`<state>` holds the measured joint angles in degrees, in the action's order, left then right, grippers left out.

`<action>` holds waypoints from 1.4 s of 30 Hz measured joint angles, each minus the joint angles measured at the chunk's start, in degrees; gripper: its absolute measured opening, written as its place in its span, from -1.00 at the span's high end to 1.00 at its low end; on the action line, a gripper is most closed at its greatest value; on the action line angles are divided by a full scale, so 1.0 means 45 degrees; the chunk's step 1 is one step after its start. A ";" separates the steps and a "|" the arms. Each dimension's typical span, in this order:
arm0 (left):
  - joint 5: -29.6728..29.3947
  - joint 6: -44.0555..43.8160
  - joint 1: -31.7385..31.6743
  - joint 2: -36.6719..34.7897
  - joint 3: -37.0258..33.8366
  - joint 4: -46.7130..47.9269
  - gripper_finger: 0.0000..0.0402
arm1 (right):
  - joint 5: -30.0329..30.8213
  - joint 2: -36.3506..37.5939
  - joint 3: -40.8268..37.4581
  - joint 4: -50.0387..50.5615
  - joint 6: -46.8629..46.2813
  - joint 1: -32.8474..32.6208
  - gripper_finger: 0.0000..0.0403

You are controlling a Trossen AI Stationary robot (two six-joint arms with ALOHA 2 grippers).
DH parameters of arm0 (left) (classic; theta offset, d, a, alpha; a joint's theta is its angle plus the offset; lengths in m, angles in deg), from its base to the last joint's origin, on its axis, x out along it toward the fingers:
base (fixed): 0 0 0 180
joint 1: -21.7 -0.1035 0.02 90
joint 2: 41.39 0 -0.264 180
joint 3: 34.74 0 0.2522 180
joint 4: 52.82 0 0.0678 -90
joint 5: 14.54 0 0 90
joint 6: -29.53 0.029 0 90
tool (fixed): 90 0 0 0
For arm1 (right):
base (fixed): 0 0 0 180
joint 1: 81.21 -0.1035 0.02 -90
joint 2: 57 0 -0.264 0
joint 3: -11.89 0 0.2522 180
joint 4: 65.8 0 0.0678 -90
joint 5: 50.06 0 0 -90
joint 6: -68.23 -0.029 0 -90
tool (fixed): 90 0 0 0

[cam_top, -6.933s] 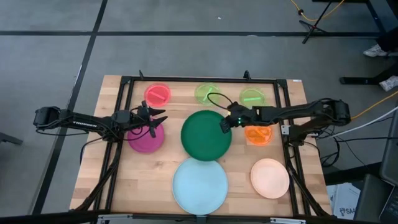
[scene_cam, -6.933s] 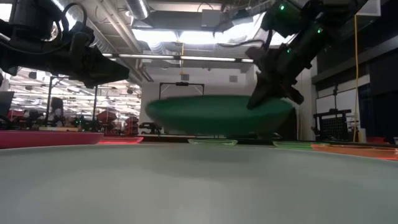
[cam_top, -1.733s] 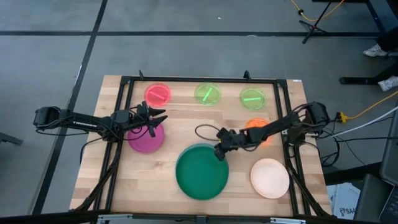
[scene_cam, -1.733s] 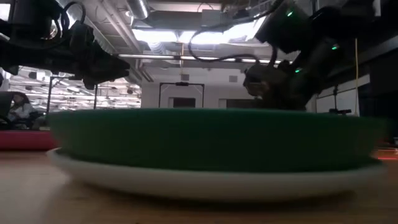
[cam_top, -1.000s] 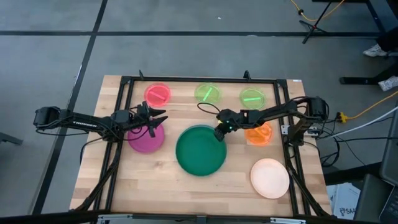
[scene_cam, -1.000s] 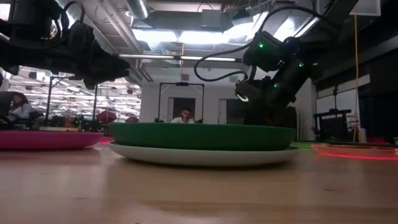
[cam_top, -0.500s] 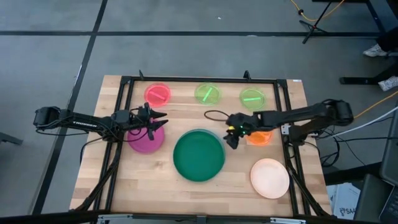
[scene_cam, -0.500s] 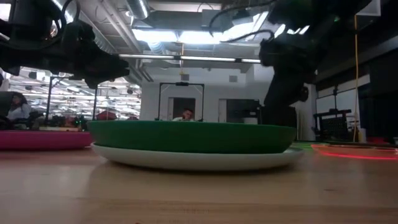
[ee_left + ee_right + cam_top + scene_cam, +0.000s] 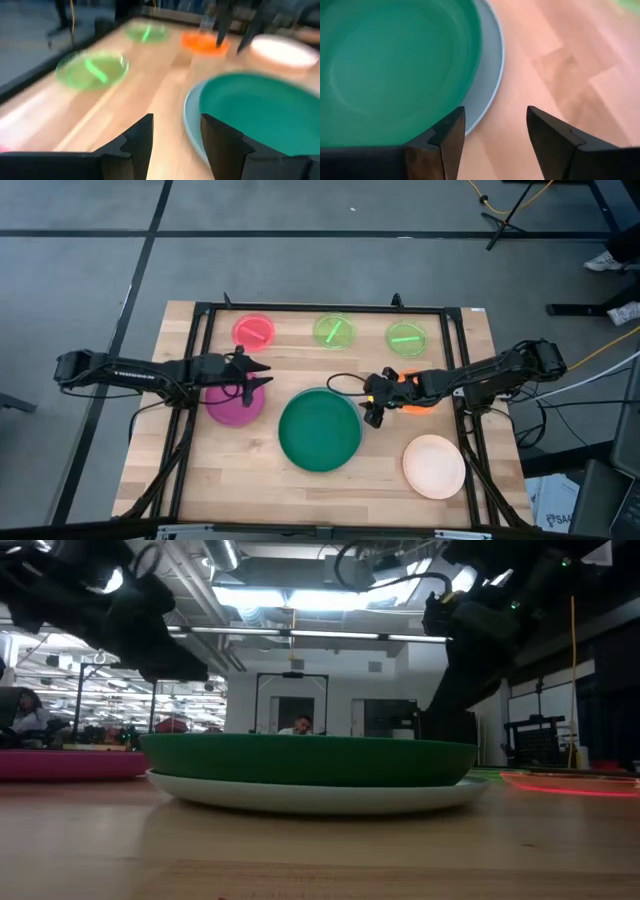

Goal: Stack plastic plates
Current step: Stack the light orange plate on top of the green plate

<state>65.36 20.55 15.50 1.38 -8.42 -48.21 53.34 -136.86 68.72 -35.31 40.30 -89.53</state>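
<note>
The dark green plate [image 9: 320, 430] lies nested in the light blue plate [image 9: 489, 75], whose rim shows around it; the stack rests on the wood at mid-table. My right gripper [image 9: 372, 411] stands open just off the stack's right rim, touching nothing. My left gripper [image 9: 256, 376] hovers open over the far right edge of the magenta plate [image 9: 234, 404]. The peach plate [image 9: 434, 466] lies near right. The orange plate [image 9: 416, 397] is partly under my right arm. A pink-red plate [image 9: 254, 331] and two lime green plates [image 9: 334, 331] [image 9: 407, 338] line the far edge.
A black metal frame [image 9: 460, 330] borders the wooden table [image 9: 250, 480]. Bare wood lies near left and between the stack and the peach plate. People and shop equipment show in the room beyond the table in the low view.
My right gripper has let go of the green plate's far right rim, opened, and drawn back clear of the stack. The stack slid toward the far side and now lies still. My left gripper has shifted a little toward the near side.
</note>
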 joint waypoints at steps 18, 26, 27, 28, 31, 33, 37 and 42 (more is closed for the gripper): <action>0.1547 -0.1678 0.3952 0.1468 0.2269 0.7282 0.22 | 0.1222 -0.1028 0.0005 -0.2121 0.2299 0.0016 0.00; 0.1363 -0.3055 0.5260 0.2099 0.2274 0.7742 0.22 | 0.1222 -0.1387 0.0000 -0.2242 0.2318 0.0016 0.00; 0.1350 -0.3252 0.5341 0.2207 0.2274 0.7718 0.22 | 0.1227 -0.1391 0.0004 -0.2343 0.2318 0.0016 0.00; 0.1291 -0.3308 0.5405 0.2317 0.2275 0.7795 0.22 | 0.1227 -0.1392 0.0010 -0.2379 0.2318 0.0016 0.00; 0.0920 -0.3340 0.5573 0.2655 0.2274 0.7899 0.22 | 0.1038 -0.1392 0.0010 -0.2382 0.2317 0.0016 0.00; 0.0674 -0.3340 0.5595 0.2811 0.2274 0.7867 0.22 | 0.0598 -0.1392 0.0010 -0.2364 0.2323 0.0016 0.00; 0.0355 -0.3199 0.5581 0.2990 0.2274 0.7462 0.22 | -0.0204 -0.0842 0.0005 -0.2271 0.2155 -0.0098 0.00; 0.0421 -0.2888 0.5547 0.3001 0.2274 0.6572 0.22 | -0.1048 0.0438 0.0015 -0.0416 0.1488 -0.0796 0.00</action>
<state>67.25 7.55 40.46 14.88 1.81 -18.64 48.62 -134.89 68.79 -37.18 47.00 -93.12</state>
